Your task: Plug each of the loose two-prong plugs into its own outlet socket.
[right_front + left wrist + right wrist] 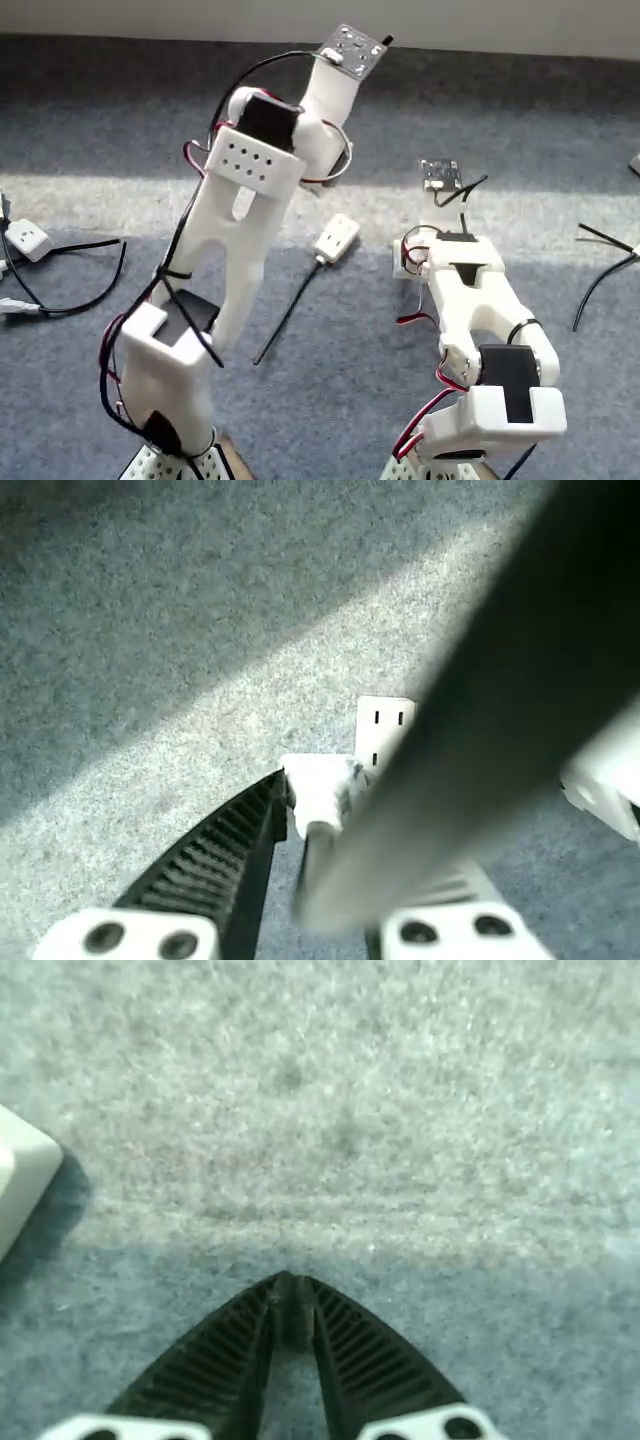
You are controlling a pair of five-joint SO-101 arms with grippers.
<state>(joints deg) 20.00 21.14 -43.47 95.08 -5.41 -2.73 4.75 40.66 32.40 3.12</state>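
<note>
readable text: none | labels, brands: none | numbers, signs: none

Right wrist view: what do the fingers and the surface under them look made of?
Fingers: likely matte black plastic, hard-looking, with ridges on the inner faces. Surface: grey carpet or felt, going by its fuzzy, fibrous nap.

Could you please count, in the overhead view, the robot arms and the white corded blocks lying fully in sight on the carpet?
Robot arms: 2
White corded blocks: 2
Total: 4
</note>
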